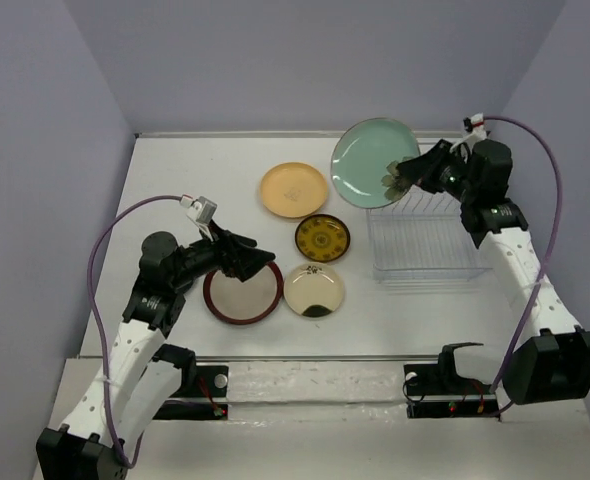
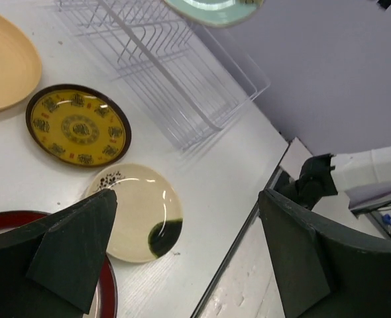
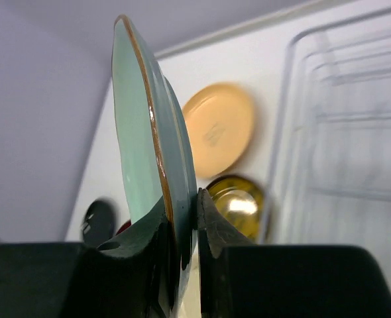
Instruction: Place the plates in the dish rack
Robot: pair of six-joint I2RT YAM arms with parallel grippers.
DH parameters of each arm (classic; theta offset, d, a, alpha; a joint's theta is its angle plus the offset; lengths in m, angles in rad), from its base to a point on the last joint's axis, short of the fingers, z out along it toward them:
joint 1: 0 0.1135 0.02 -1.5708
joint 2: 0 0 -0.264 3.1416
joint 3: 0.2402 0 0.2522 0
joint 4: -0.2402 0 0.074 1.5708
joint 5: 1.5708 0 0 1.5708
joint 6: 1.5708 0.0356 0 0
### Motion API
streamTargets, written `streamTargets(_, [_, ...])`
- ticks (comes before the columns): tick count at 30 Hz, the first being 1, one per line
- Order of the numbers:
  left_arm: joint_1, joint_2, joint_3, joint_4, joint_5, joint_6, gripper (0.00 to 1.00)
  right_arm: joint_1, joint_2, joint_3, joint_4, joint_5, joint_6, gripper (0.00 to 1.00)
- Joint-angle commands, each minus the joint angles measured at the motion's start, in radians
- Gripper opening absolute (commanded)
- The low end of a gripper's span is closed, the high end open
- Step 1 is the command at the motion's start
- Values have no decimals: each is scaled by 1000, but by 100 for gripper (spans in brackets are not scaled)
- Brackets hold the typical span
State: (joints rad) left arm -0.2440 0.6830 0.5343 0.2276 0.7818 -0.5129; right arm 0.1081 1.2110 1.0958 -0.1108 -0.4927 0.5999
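A white table point(image 1: 205, 160) fills the scene, walled in lilac. Two arms are bolted at its near edge.

The right arm point(image 1: 510, 255) reaches up along the right side and bends left at the wrist, above the far end of the rack. The left arm point(image 1: 140, 320) leans forward and right, its wrist high over the table.

The clear wire rack point(image 1: 425, 245) sits right of centre with no plate in it.

The green plate point(image 1: 370, 160), the largest, is held tilted in the air at the rack's far left corner. The right gripper point(image 3: 182, 212) has its fingers clamped on the plate's lower rim.

The red-rimmed plate point(image 1: 243, 298) lies flat near the left. The left gripper point(image 1: 255, 262) hovers at its far edge, fingers spread wide and holding nothing.

The orange plate point(image 1: 294, 189) lies flat towards the far side, well apart from the red-rimmed one. The cream plate point(image 1: 314, 290) lies just right of the red-rimmed plate. The brown plate point(image 1: 322, 238), the smallest, lies between the orange and cream plates.
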Motion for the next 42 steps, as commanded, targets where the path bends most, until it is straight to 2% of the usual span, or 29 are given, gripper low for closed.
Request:
streamTargets(1, [-84,-65,53,-155,-93,155,99,-88,-35,173,-92,438,-136,7])
streamTargets(3, [-106,-77,58,-171,-116,174,99,-114,-21,185,-90,582,-160,7])
streamTargets(6, [-139,-102,65,-192,-144,188,99,-145,41,234,-78,861,-288,7])
streamTargets(9, [-159,-117,62,-195,-148,186,99,-157,88,262,-34,959,-432,7])
streamTargets(12, [-163,-129,59,-186,-141,182,99,-183,123,277,49,989,-579,7])
streamTargets(19, [-167,-138,55,-177,-133,172,99,-193,208,351,49,941,-860,7])
streamTargets(24, [-170,-131,55,-169,-133,168,99,-193,249,368,31,902,-946,7])
streamTargets(30, [-169,-123,50,-169,-136,165,99,-202,320,389,11,873,-948,7])
streamTargets(42, [-166,-108,52,-160,-136,162,99,-202,357,366,8,829,-911,7])
